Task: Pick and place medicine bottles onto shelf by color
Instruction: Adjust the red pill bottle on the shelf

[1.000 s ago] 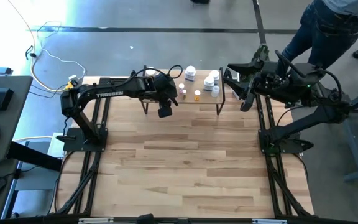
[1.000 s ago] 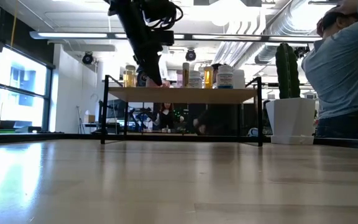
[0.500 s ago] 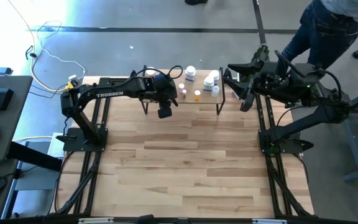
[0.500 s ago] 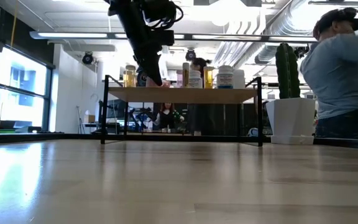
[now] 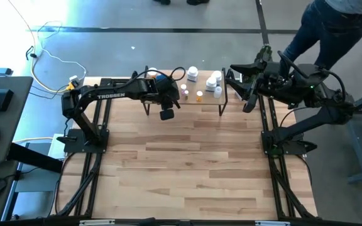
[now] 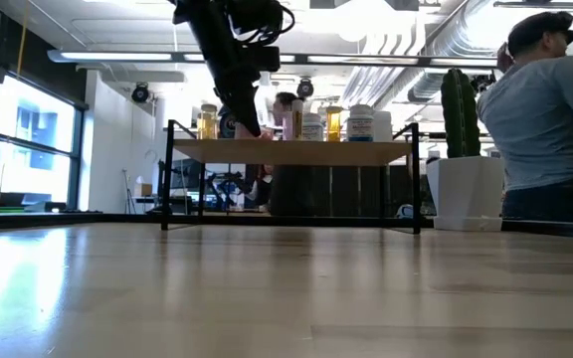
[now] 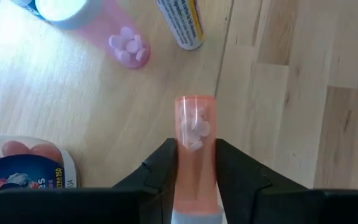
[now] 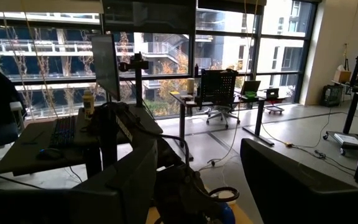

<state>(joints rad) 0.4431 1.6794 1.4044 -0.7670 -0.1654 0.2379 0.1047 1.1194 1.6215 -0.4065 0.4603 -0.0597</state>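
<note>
Left gripper is clamping a pink bottle over the shelf left end; right gripper is waiting open at the far right.

- The high view looks straight down on the whole light wooden desk, both dark arms and the grey floor beyond its far edge.
- The low view sits at desk height on the near side, facing level across the boards toward the low wood-topped shelf on black metal legs and the room behind.
- The left wrist view looks steeply down, very close, onto the shelf top.
- The right wrist view faces level, across the desk past the left arm, into an office with tall windows.
- The high, low and left wrist views share the shelf.
</note>
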